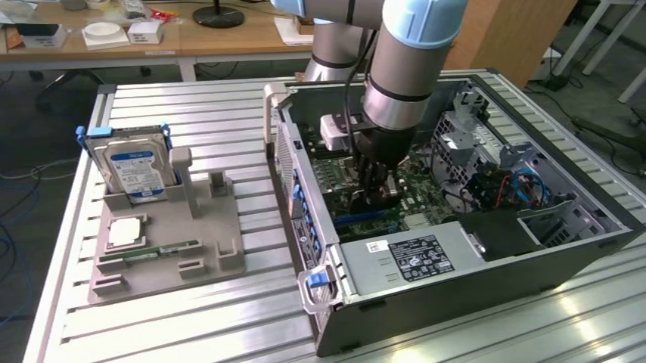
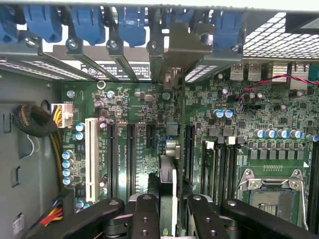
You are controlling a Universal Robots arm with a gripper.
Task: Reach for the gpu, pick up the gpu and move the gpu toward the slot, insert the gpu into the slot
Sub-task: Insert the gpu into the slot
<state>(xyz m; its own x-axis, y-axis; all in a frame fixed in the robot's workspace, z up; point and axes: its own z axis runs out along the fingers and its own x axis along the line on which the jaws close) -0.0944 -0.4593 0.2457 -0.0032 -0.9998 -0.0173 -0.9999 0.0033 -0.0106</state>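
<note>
Inside the open computer case (image 1: 565, 227) on the slatted metal desk (image 1: 202, 318), the arm reaches down over the green motherboard (image 1: 424, 198), its tool (image 1: 376, 198) low among the board's components. From the wrist view the tool (image 2: 168, 211) is closed on the gpu (image 2: 168, 172), which is seen edge-on as a thin upright card pinched between the two black fingers (image 2: 144, 216). The card's silvery end bracket (image 2: 185, 47) stands against the rear wall of the case, among the blue retaining clips (image 2: 132, 22) of the expansion bays. The gpu stands over the motherboard in line with a dark slot (image 2: 189, 144), one of several parallel connector strips; I cannot tell whether its lower edge is seated in the slot or just above it. A white connector strip (image 2: 90, 157) lies well to one side, and the square silver CPU socket (image 2: 271, 191) sits on the other side.

Toward the exterior view's left, a grey fixture (image 1: 166, 249) on the desk carries a hard drive (image 1: 136, 170) standing upright and a green memory stick (image 1: 162, 249) lying flat.
</note>
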